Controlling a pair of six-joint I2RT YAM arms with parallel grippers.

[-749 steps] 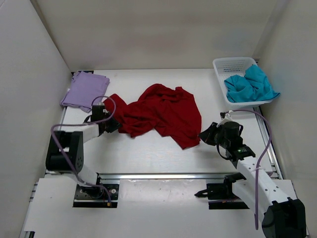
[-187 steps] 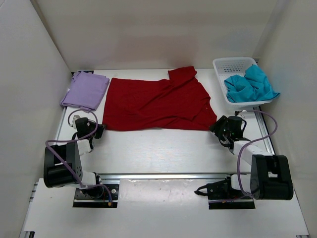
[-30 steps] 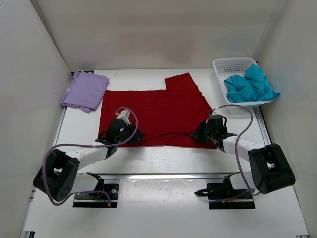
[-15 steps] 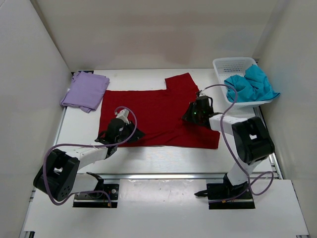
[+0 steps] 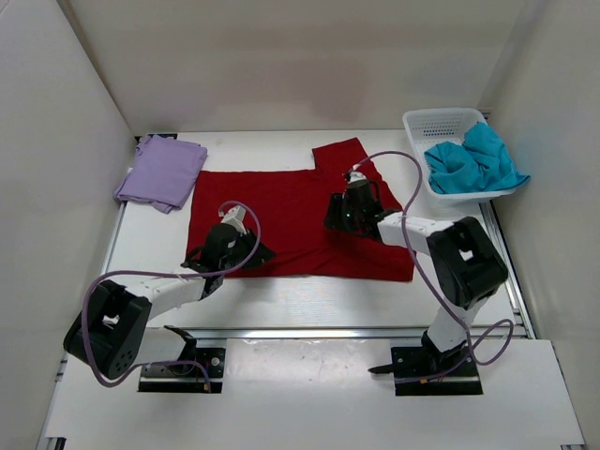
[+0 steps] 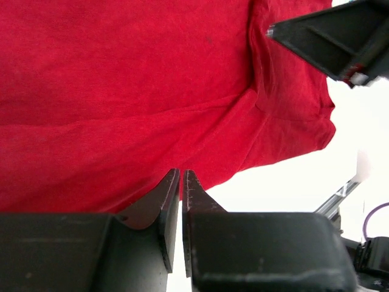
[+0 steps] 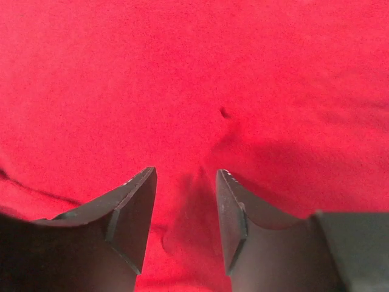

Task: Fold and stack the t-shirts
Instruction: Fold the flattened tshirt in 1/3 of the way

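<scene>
Top external: right gripper [image 5: 336, 217] shifted inward over red t-shirt [image 5: 281, 202], parted, empty; left gripper [image 6: 182, 174] nearly closed at hem, grip unclear.

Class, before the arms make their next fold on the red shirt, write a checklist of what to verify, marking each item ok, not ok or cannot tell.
1. Right gripper free of cloth: ok; jaws open over the red t-shirt, nothing between them.
2. Left gripper holding the near hem: cannot tell; jaws nearly closed at the edge.
3. Red t-shirt flat: not ok; small pucker beneath the right gripper, sleeve sticking out at the far edge.
4. Lavender t-shirt folded, out of the way: ok; far left corner.
5. Teal t-shirt folded: not ok; bunched in the white basket.
</scene>
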